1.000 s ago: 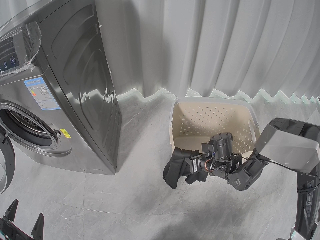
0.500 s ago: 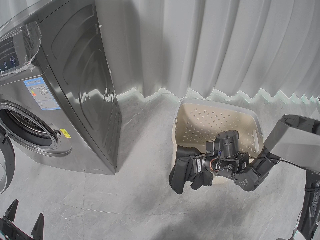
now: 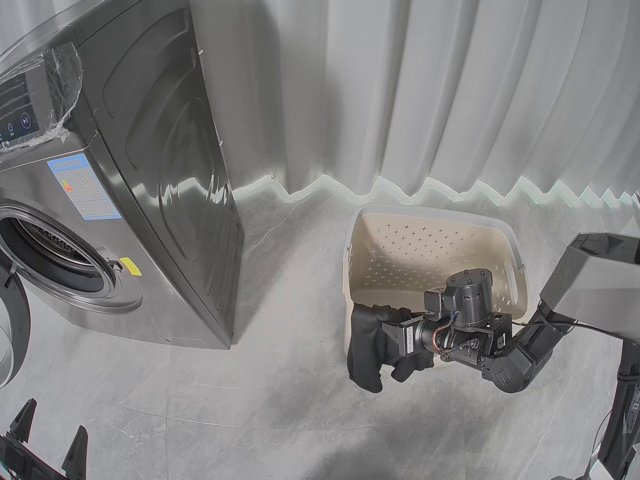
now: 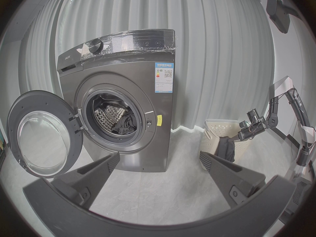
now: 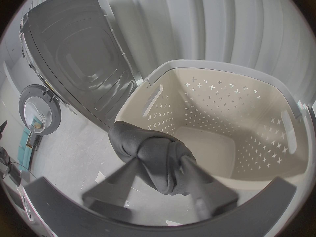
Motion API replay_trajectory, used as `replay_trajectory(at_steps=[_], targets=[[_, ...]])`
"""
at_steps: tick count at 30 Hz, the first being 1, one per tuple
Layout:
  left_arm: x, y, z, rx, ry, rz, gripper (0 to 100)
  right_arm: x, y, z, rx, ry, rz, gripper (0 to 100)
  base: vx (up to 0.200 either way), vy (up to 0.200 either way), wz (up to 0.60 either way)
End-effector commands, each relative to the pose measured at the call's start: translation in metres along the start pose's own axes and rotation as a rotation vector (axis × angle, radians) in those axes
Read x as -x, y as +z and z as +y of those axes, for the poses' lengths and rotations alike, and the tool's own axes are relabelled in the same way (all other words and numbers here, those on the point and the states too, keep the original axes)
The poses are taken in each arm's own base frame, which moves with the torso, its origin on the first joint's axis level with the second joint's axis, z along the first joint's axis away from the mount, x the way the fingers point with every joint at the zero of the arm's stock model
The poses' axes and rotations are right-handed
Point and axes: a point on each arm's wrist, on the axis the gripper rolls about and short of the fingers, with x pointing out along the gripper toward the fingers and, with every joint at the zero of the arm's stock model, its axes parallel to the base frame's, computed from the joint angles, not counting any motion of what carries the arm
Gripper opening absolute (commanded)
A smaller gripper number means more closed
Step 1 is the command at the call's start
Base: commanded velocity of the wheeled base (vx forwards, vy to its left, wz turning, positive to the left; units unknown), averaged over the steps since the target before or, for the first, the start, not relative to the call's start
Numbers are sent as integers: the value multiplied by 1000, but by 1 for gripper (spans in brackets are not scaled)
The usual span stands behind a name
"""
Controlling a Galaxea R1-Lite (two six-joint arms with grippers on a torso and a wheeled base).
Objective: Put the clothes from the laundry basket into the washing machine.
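Note:
A dark grey garment [image 3: 370, 351] hangs over the front left corner of the cream laundry basket [image 3: 433, 209]. My right gripper [image 5: 159, 160] is partly open and opening, with the garment [image 5: 154, 148] still between its fingers, just outside the basket's rim [image 5: 230, 65]. The basket's floor looks bare. At the left stands the grey washing machine [image 3: 167, 168] with its round door [image 4: 42, 134] swung open. Dark clothes [image 4: 126, 124] lie in its drum. My left gripper [image 4: 158, 155] is open and holds nothing, low in front of the machine [image 4: 131, 76], with its fingertips [image 3: 79, 438] at the bottom left of the head view.
White curtains [image 3: 433, 81] hang behind the basket and the machine. Bare grey floor [image 3: 287, 341] lies between the machine and the basket. The open door [image 3: 10, 331] juts out at the far left.
My right arm has drawn back to the right and toward me with the garment. The basket has slid a little the same way. The left gripper has kept still.

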Motion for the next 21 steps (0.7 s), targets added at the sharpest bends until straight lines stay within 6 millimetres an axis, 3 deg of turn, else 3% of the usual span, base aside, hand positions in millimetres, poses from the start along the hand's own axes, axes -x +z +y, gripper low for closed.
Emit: replay_trajectory(at_steps=[1, 12, 21], targets=[[0, -5, 0, 1, 0, 0, 100, -4, -6, -1, 1, -6, 16, 100, 0, 0, 0], [0, -4, 0, 1, 0, -1, 100, -2, -19, -1, 21, -3, 61, 100, 0, 0, 0], [0, -4, 0, 1, 0, -1, 100, -21, -33, 7, 49, 28, 41, 100, 0, 0, 0]])
